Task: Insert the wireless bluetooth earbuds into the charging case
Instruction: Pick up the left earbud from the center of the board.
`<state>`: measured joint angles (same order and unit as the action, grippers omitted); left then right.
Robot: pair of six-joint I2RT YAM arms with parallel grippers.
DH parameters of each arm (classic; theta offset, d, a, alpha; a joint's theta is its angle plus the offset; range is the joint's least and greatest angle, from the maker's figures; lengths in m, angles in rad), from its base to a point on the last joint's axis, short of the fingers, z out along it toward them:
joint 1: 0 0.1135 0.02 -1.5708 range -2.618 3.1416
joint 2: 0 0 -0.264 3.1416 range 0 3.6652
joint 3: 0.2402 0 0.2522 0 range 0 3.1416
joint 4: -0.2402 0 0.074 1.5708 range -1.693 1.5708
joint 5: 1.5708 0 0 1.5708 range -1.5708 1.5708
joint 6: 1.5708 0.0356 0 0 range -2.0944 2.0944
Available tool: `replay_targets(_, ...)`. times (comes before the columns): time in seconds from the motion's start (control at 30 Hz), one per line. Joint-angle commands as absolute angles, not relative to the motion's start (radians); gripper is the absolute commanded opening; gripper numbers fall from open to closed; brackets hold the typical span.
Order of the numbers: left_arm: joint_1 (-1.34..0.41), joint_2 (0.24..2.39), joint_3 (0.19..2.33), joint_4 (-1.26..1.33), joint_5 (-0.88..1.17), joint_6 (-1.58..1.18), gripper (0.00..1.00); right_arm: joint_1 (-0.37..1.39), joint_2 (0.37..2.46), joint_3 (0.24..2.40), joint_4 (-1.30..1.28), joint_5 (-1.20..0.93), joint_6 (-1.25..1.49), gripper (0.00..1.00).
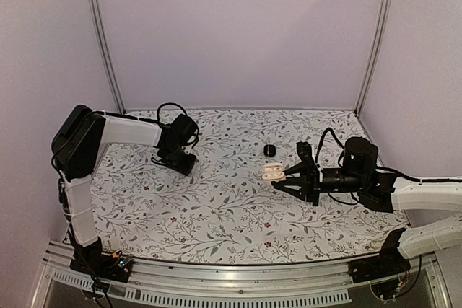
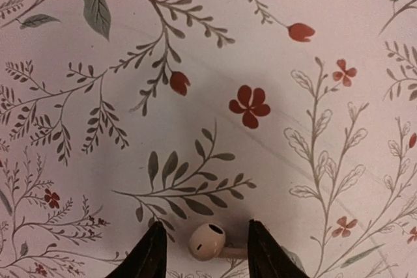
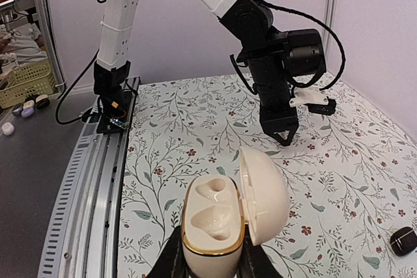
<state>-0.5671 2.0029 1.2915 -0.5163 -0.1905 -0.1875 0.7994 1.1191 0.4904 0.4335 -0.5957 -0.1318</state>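
Left gripper point(image 2: 207, 224) stands released, fingers straddling a cream earbud point(image 2: 207, 241) on the tablecloth point(image 2: 58, 180), well apart from the charging case point(image 3: 215, 222), which the right gripper point(image 3: 210, 257) clasps, lid open. I'd close gently on the bud's head, then lift straight.

Open floral cloth point(image 1: 224, 200) stretches between the left gripper point(image 1: 186, 167) and the charging case point(image 1: 273, 172), which are well apart. The case's lid point(image 3: 266, 183) stands up beside its two wells point(image 3: 212, 209), walling one side (the space above them is open). A small black object point(image 1: 270, 150) sits near the case, behind it.
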Motion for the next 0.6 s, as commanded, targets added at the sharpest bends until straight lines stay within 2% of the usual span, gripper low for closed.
replay_targets(0.0,-0.580,1.974,1.262,-0.612,-0.210,-0.174,0.42,0.805,1.111,0.482,0.443,-0.582,-0.139,0.00)
replay_targets(0.27,-0.573,1.942,1.232,-0.619,-0.245,-0.185,0.40,0.805,1.098,0.479,0.441,-0.581,-0.139,0.00)
replay_targets(0.57,-0.552,1.939,1.316,-0.637,-0.131,-0.156,0.40,0.806,1.106,0.491,0.426,-0.598,-0.135,0.00)
